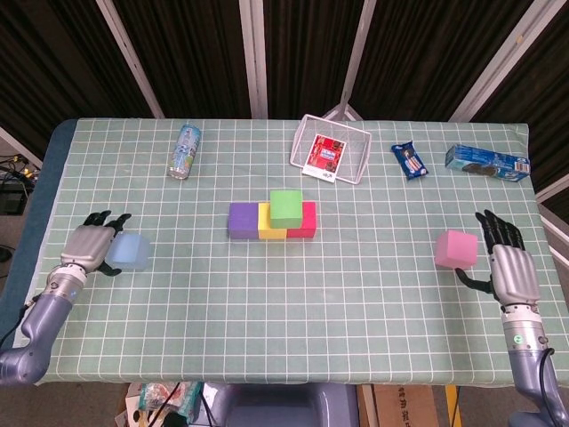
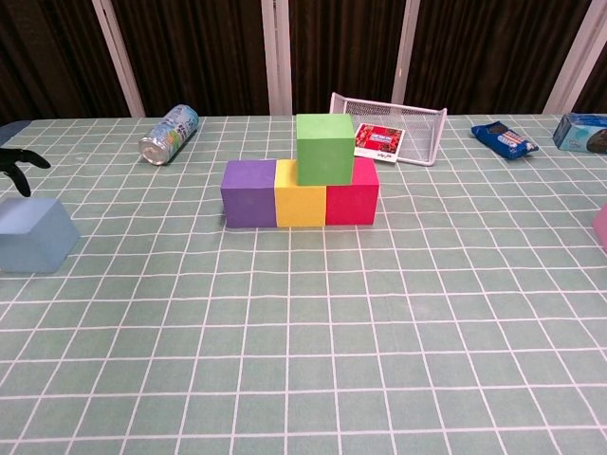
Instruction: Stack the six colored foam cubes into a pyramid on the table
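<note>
Fingers of the left hand are spread against the light blue foam cube, not yet gripped; the right hand is held open beside the pink foam cube. Well apart from the blue cube, purple, yellow and red foam cubes are aligned, with the green foam cube stacked above. Two placements are judged left.

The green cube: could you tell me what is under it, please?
The green cube rests on the yellow cube and red cube, straddling their seam. Their covered tops are hidden.

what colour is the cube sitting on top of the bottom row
Green, resting over the yellow and red cubes; clearest in the chest view.
</note>
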Action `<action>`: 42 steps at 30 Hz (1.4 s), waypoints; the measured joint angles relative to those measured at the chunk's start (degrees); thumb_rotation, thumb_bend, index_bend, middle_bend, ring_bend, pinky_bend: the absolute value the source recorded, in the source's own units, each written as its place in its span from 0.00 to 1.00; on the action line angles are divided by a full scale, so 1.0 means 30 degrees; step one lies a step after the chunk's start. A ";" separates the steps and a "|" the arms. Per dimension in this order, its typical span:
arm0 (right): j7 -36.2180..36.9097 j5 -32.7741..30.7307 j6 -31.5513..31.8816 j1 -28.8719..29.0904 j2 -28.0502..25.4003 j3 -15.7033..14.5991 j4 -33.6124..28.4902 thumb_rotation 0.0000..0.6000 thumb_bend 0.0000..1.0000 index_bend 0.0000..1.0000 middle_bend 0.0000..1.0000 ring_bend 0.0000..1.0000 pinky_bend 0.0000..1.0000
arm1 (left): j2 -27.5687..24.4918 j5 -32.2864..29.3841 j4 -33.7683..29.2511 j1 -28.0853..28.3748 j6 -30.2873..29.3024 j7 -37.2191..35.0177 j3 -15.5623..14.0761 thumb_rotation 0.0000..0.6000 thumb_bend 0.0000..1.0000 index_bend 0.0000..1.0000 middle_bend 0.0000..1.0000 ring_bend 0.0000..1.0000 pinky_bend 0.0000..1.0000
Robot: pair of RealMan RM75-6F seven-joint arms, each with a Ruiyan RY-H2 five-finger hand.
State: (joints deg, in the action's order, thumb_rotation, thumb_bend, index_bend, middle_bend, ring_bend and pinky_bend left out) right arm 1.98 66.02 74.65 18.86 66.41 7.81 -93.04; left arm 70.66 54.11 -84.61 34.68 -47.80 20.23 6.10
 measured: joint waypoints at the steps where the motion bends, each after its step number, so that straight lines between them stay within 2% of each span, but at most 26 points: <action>1: 0.0005 0.0028 -0.0013 -0.0031 -0.0002 0.0042 -0.0011 1.00 0.27 0.00 0.00 0.00 0.00 | 0.0095 -0.0089 0.0081 0.0075 0.0038 0.0066 -0.0030 1.00 0.13 0.00 0.27 0.00 0.03; 6: -0.0004 0.0119 -0.0178 -0.0150 -0.0002 0.0169 -0.0054 1.00 0.27 0.00 0.00 0.00 0.00 | 0.0322 -0.0358 0.0337 0.0225 0.0003 0.0181 -0.0093 1.00 0.16 0.00 0.30 0.00 0.04; 12: -0.0067 0.0180 -0.0328 -0.0276 0.0016 0.0333 -0.0112 1.00 0.27 0.00 0.00 0.00 0.00 | 0.0413 -0.0618 0.0511 0.0324 0.0004 0.0222 -0.0247 1.00 0.30 0.00 0.32 0.00 0.04; 15: -0.0121 0.0199 -0.0414 -0.0324 0.0041 0.0398 -0.0124 1.00 0.27 0.00 0.00 0.00 0.00 | 0.0406 -0.0676 0.0539 0.0326 0.0019 0.0132 -0.0312 1.00 0.34 0.00 0.34 0.00 0.04; 24: -0.0184 0.0284 -0.0512 -0.0474 0.0094 0.0577 -0.0191 1.00 0.27 0.00 0.00 0.00 0.00 | 0.0026 -0.0403 -0.0081 0.0296 -0.0392 -0.0163 -0.0247 1.00 0.35 0.00 0.35 0.00 0.04; 30: -0.0147 0.0333 -0.0601 -0.0530 0.0100 0.0677 -0.0229 1.00 0.27 0.00 0.00 0.00 0.00 | -0.1223 0.0104 -0.1890 0.0347 -0.1145 -0.0483 0.0357 1.00 0.35 0.00 0.35 0.00 0.04; 35: -0.0002 0.0374 -0.0703 -0.0561 0.0118 0.0812 -0.0215 1.00 0.27 0.00 0.00 0.00 0.00 | -0.2967 0.0108 -0.4140 0.0839 -0.1512 -0.0422 0.1336 1.00 0.35 0.00 0.35 0.00 0.04; 42: 0.0241 0.0376 -0.0917 -0.0570 0.0194 0.0973 -0.0195 1.00 0.27 0.00 0.00 0.00 0.00 | -0.4066 -0.1890 -0.5851 0.2784 -0.1129 0.0583 0.2764 1.00 0.35 0.00 0.36 0.00 0.04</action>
State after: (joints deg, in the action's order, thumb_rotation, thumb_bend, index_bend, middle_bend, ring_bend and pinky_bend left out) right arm 2.70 67.15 71.90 17.15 66.99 10.73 -93.63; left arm 58.46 48.44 -102.16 43.03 -51.19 21.98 14.40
